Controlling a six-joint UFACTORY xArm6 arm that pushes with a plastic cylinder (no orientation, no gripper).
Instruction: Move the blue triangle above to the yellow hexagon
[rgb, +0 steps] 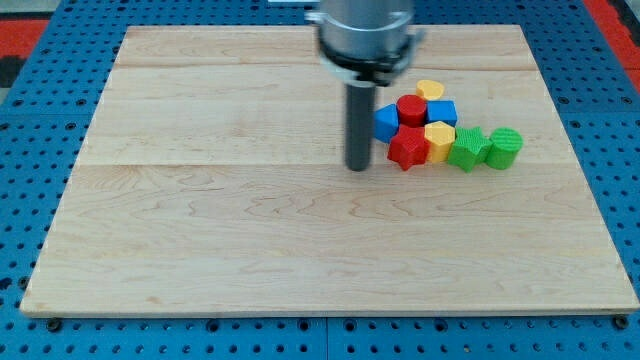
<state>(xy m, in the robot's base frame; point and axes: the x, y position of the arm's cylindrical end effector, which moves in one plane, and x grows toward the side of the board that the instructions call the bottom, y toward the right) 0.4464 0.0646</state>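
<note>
The blue triangle (386, 122) lies at the left end of a tight cluster of blocks in the right half of the wooden board (200, 230). The yellow hexagon (439, 137) sits in the cluster's middle, to the right of a red star (407, 148). My tip (358, 166) rests on the board just left of the cluster, below and to the left of the blue triangle and left of the red star, a small gap away from both. The rod partly hides the blue triangle's left edge.
Also in the cluster: a red cylinder (411, 108), a blue cube (442, 113), a yellow heart-like block (430, 90) at the top, a green star (466, 148) and a green cylinder (505, 146) at the right end.
</note>
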